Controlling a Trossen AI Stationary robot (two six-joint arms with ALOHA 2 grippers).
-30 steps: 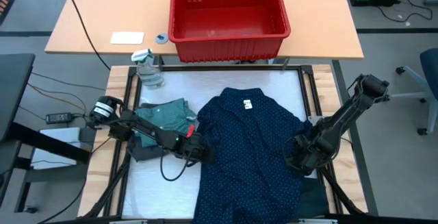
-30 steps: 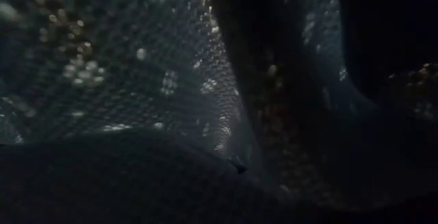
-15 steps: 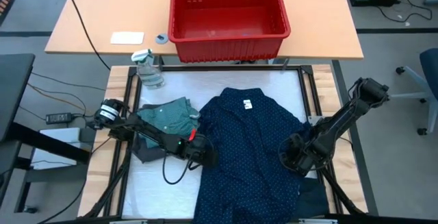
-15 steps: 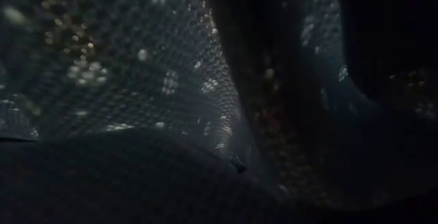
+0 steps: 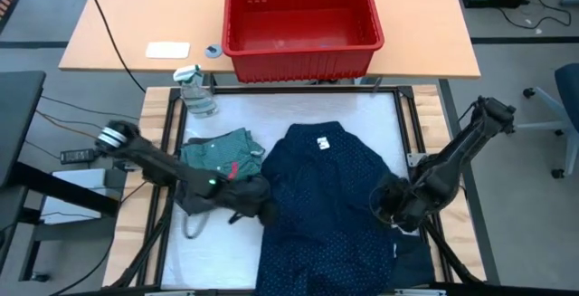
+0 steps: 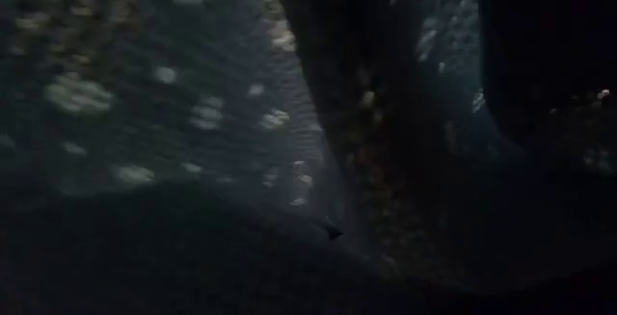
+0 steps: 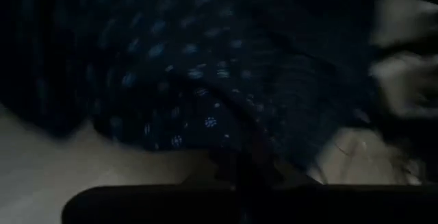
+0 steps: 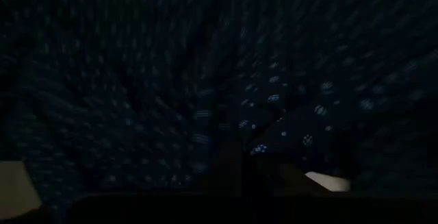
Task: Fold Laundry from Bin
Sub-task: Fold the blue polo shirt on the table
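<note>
We see the white work mat [image 5: 226, 115] with the navy dotted shirt [image 5: 326, 192] spread over its middle, collar and label at the far end, long axis running far to near, hem hanging over the near edge. The red bin [image 5: 303, 20] sits empty on the wooden table beyond, well apart. The folded teal-green T-shirt [image 5: 220, 151] on a dark grey piece [image 5: 192, 201] lies just left of the shirt.

The left gripper [image 5: 256, 207] is clamped on the shirt's left edge and the right gripper [image 5: 391, 205] on its right edge, both about level, at mid-length. Each arm is nearest its own side.

We judge the next move lifts the shirt off the mat: open cloth lies between the grippers; the teal pile crowds the left, and the mat frame is close on the right.
</note>
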